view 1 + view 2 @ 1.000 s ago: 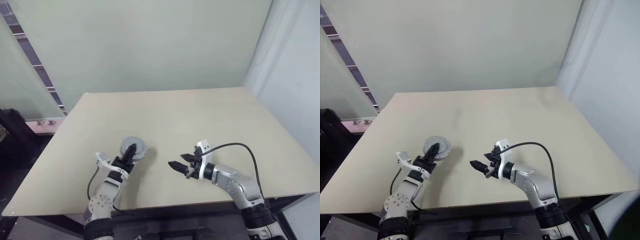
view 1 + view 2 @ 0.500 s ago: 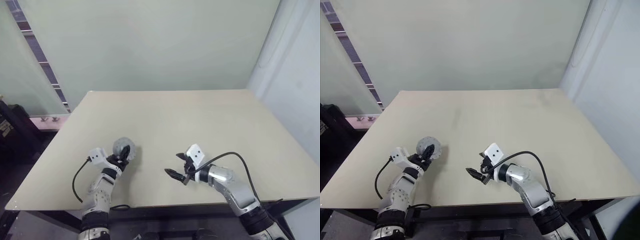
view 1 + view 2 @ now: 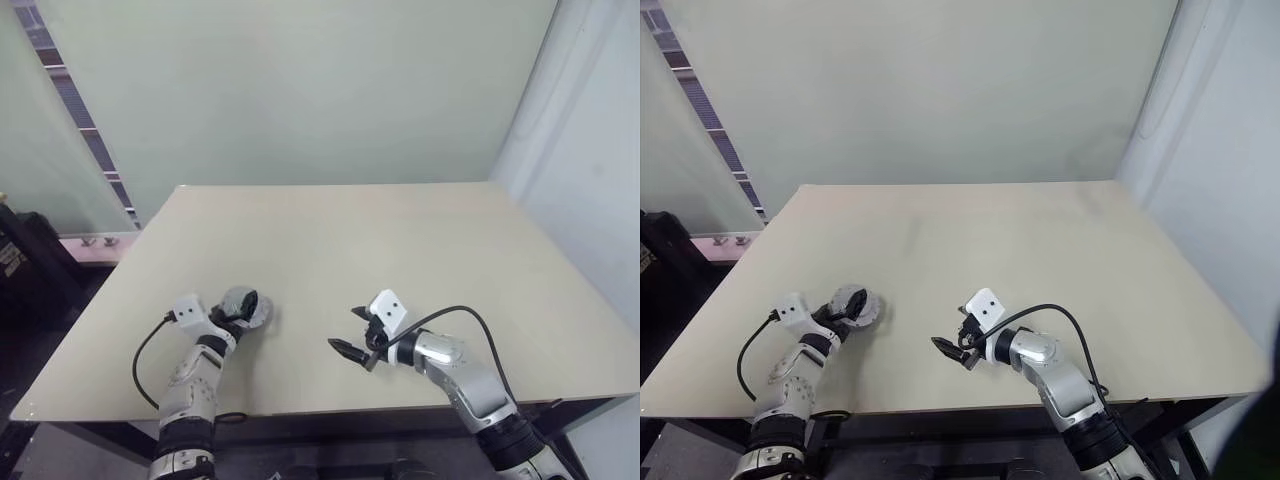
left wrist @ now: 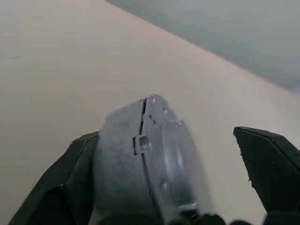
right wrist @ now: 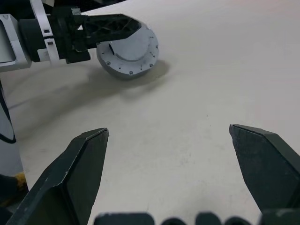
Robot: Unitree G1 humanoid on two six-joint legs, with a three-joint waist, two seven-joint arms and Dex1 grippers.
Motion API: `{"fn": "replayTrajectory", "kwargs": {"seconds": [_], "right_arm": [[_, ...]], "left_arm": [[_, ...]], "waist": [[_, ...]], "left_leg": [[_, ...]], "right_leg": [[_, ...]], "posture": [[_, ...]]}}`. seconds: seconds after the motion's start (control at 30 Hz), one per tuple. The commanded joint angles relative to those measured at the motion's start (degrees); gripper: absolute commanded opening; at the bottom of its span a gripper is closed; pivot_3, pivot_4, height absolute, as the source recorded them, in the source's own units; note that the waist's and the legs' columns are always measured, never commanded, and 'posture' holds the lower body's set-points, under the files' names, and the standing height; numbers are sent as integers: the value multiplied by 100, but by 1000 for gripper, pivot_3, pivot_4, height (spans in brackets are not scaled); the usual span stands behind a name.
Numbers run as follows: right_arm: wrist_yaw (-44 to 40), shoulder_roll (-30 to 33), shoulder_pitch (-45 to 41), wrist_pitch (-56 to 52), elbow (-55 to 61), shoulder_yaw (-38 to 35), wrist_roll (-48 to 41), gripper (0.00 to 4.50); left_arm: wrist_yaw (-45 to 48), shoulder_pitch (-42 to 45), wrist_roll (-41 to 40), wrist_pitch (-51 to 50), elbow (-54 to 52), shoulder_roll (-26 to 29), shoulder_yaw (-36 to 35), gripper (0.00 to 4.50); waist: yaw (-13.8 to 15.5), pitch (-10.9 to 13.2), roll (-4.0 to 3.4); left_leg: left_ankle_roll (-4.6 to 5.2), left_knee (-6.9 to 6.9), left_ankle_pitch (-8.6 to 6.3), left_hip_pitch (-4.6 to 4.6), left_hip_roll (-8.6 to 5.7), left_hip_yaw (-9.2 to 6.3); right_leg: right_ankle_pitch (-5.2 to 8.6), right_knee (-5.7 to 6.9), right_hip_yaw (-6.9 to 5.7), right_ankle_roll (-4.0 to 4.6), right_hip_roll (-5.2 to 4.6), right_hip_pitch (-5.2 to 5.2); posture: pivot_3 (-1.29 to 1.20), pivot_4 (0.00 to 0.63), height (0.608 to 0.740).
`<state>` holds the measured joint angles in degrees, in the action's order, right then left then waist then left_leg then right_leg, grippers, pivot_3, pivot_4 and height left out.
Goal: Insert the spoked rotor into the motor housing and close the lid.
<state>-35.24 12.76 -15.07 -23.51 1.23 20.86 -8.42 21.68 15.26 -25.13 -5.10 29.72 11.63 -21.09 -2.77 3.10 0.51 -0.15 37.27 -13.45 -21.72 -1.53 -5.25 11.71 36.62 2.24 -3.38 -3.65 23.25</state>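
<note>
One big beige table (image 3: 400, 250), and there's really just one object on it: a single round grey housing (image 5: 129, 54) with its lid on, a seam running round the edge and small screw dots on the face. It sits near the front left part of the table, tipped up on its edge rather than lying flat. No sign of the rotor by itself, so I can't tell where it is.

Two grippers. The left gripper (image 3: 238, 308) is right at the housing with its jaws spread wide; one finger (image 4: 70, 187) lies against the housing's side, the other stands off with a clear gap. The right gripper (image 3: 352, 350) hovers over bare table near the front middle, well apart from the housing, jaws wide and empty, pointing toward the left one.
</note>
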Motion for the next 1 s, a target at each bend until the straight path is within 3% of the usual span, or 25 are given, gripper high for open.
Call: {"fn": "replayTrajectory", "kwargs": {"seconds": [0.03, 0.43, 0.53, 0.73, 1.0], "right_arm": [[-19, -4, -103, 109, 82, -69, 47, 4500], [-21, 7, -134, 219, -108, -115, 140, 4500], [38, 6, -133, 258, -153, -232, 128, 4500], [196, 87, -151, 311, -179, -750, 23, 4500], [446, 170, 155, 228, 57, -1192, 23, 4500]], "left_arm": [[-125, 91, 274, 379, -78, 145, 48, 4480], [-105, -317, 636, 889, -408, 388, 134, 4480], [402, -522, 460, 974, -835, 404, 242, 4480], [1606, -1298, 165, 477, -2704, 691, 974, 4480], [1682, -1825, 91, -300, -4045, 917, 1392, 4480]], "waist": [[-2, 0, 1], [-3, -1, 2], [0, -1, 2], [-5, 0, 0], [-6, 2, -4]], "left_leg": [[0, 0, 0, 1, 1, 1], [0, -8, 0, 4, 1, 3], [-1, -9, 0, 4, 4, 5], [-3, -8, -2, 2, 3, 14], [-2, -17, -2, 8, 12, 19]], "right_leg": [[0, 0, 1, 0, 0, 0], [-5, 2, 2, -9, 0, 3], [-1, 2, 2, -1, 0, 5], [1, -1, 4, 3, -7, 6], [2, 2, 3, 4, -4, 10]], "posture": [[0, 0, 740], [0, 0, 740], [0, 0, 740], [0, 0, 740], [0, 0, 740]]}}
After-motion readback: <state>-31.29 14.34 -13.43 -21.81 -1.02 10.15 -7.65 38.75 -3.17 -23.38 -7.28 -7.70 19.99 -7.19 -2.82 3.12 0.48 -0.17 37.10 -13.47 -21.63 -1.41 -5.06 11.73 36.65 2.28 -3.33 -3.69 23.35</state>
